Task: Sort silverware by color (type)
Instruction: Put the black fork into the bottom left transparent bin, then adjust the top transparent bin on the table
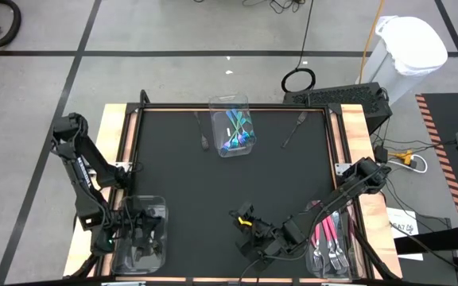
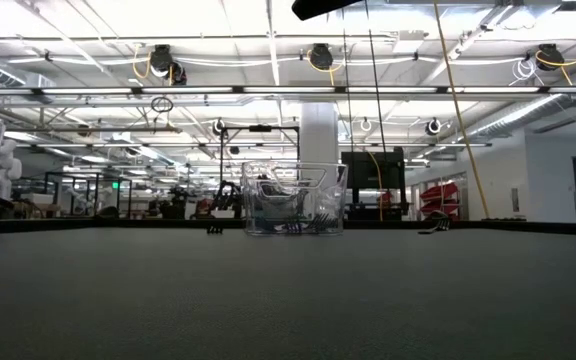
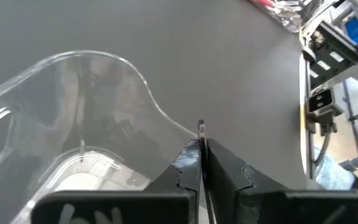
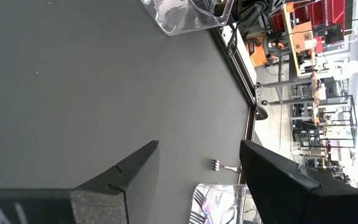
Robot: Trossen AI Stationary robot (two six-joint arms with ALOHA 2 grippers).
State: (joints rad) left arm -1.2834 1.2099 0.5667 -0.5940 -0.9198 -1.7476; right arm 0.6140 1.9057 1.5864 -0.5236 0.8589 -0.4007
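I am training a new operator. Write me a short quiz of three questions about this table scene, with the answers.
1. True or false: the right gripper is open and holds nothing.
2. Where are the teal-handled utensils? A) in the far middle bin; B) in the bin under the left arm; C) loose on the table.
3. Fill in: ____ loose dark utensils lie on the bare table, one on each side of the far middle bin.
Key: 1 true; 2 A; 3 two.
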